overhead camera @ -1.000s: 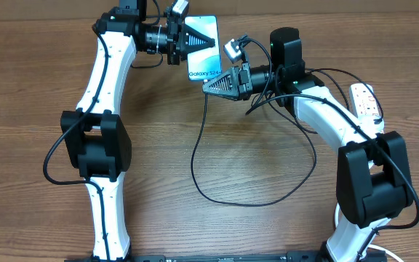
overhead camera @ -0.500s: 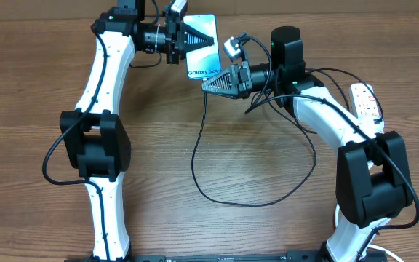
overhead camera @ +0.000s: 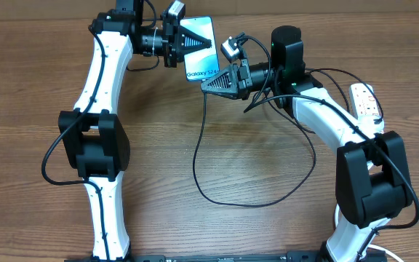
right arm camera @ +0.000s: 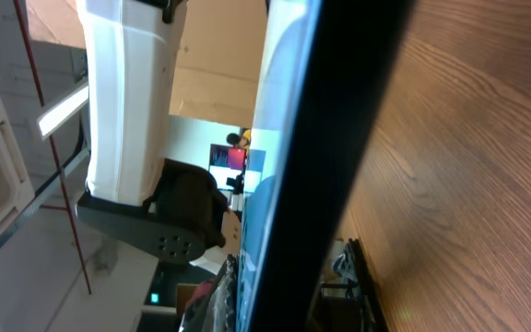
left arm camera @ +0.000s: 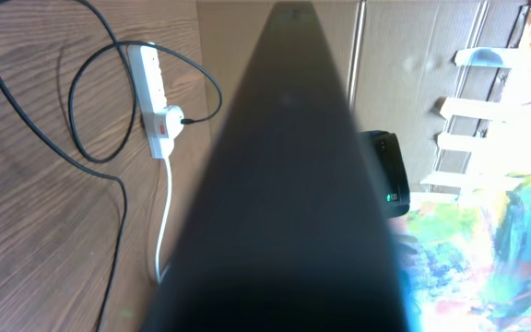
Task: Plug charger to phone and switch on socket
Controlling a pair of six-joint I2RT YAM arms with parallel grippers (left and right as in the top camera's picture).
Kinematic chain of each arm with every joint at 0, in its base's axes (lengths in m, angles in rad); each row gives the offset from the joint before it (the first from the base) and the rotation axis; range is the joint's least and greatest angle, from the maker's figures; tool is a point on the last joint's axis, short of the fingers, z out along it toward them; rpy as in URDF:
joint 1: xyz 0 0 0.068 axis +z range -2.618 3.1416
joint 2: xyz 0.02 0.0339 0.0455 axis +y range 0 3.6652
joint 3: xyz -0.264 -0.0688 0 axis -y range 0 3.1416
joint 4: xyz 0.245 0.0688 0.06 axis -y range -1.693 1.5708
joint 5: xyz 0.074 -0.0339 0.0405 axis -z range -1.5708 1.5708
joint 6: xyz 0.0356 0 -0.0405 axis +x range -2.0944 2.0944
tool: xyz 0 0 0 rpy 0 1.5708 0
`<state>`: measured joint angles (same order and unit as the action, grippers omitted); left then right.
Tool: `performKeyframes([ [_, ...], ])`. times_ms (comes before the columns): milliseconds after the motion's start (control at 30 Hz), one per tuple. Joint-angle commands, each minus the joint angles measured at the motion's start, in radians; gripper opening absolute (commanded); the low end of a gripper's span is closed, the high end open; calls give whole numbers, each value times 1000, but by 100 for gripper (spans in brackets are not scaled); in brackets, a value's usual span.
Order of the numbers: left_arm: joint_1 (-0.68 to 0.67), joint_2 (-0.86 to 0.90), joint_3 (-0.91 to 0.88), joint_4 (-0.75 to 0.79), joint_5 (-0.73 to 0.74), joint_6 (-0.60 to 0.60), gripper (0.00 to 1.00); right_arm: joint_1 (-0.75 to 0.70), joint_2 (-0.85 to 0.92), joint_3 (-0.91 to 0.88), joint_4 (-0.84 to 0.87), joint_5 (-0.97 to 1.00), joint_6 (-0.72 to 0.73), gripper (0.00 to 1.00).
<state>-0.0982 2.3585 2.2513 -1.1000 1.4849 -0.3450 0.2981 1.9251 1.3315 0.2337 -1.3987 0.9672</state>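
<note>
Phone at the far side of the worktop, cyan screen facing up, is clamped across its upper half by the left pincer — jaws closed on it. Right pincer sits just at the phone's lower edge, pinched narrow on the tip end of the charger, whose black cable falls away in a wide loop over the wood. Socket lies well apart at the right edge — partly behind the right arm.

Left gripper is clamped on the phone. Right gripper pinches the charger just below its edge, cable looping wide. The socket sits far right.
</note>
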Motion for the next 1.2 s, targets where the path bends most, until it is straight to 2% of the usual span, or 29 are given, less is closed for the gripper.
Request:
performKeyframes([
  [0,-40,-17,9,-19,31,62,4,-21,-18,16,26,204,25,4],
  [500,-53,-17,9,-19,31,61,4,-17,-18,16,32,276,24,4],
  [533,-52,-17,9,-18,29,61,4,-18,-18,16,34,276,24,14],
  [600,-51,-17,9,-18,15,61,4,-19,-18,16,43,266,24,80],
  [633,-50,-17,9,-18,2,61,4,-21,-18,16,52,253,24,96],
  [667,-48,-17,9,-18,-11,61,4,-23,-18,16,59,241,23,100],
  [800,-36,-17,9,-10,-56,62,4,-37,-18,16,48,210,-19,100],
  [900,-25,-17,9,12,-51,111,4,-56,-18,16,26,163,-73,100],
  [1000,-23,-17,9,12,-46,232,4,-81,-17,16,16,107,-107,100],
  [1033,-23,-17,9,11,-24,327,4,-98,-18,16,4,70,-134,100],
  [1100,-24,-17,9,11,10,426,4,-123,-18,16,-24,33,-170,100],
  [1167,-24,-17,9,11,10,495,4,-146,-18,16,-84,18,-226,100],
])
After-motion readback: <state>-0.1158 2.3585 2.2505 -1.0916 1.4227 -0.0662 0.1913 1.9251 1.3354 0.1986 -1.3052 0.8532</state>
